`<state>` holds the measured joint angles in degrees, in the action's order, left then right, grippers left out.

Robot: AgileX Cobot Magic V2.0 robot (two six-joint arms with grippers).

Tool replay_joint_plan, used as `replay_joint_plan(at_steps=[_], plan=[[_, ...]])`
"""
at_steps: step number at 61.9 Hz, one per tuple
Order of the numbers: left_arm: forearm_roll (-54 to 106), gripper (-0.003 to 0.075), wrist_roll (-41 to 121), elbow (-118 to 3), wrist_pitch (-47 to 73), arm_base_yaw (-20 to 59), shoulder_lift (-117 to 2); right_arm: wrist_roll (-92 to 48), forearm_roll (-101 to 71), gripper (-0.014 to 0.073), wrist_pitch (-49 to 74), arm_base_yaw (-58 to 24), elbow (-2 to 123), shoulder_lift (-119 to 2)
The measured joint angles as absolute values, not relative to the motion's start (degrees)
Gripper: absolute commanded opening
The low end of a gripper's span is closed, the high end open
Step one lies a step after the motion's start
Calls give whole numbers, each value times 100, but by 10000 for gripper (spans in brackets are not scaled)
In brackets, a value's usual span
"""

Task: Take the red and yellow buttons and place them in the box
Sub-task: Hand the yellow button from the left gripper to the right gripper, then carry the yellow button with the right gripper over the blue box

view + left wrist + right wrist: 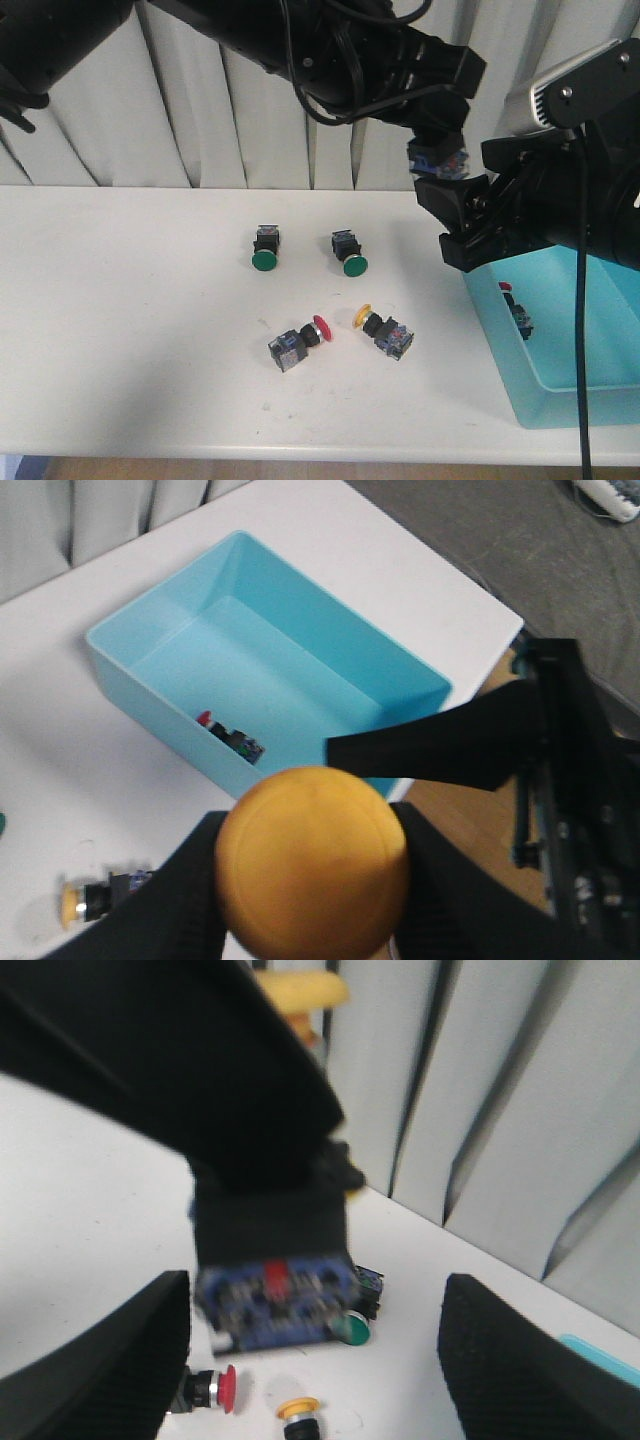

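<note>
A yellow button (312, 860) sits clamped in the left gripper (437, 150), carried high near the box (600, 330) for dropping beside a red one (506, 287); the right gripper (315, 1350) waits spread wide, empty.

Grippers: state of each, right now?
Left gripper: shut on a yellow button, held above the table near the box.
Right gripper: open, holding nothing.
</note>
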<state>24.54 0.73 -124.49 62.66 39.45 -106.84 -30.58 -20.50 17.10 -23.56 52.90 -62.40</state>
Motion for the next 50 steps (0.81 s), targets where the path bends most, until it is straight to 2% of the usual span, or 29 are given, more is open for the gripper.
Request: replay_joint_plan(at_steps=[17,24,33,45,48,50], plan=[[2518,-3,73,-12449,6250,4020,-10684,-4631,-3449,511,1710,-2356,5290,-6240],[2518,-3,73,-12449,6307,4020,-10684,-4868,-3663,465,1710,-2356,5290,-6240],[2576,-3,73,-12449,6371,4020,-10684,-4918,-3716,315,1675,-2356,5290,-6240],[2621,3,73,-12449,6408,4020,-10684,-4924,-3730,-8,1598,-2356,5290,-6240],[2621,6,73,-12449,6408,4020,-10684,-4924,-3730,-13,1598,-2356,5290,-6240],[2600,50,167,-12449,6408,4058,-10684,-4924,-3730,-7,1598,-2356,5290,-6240]])
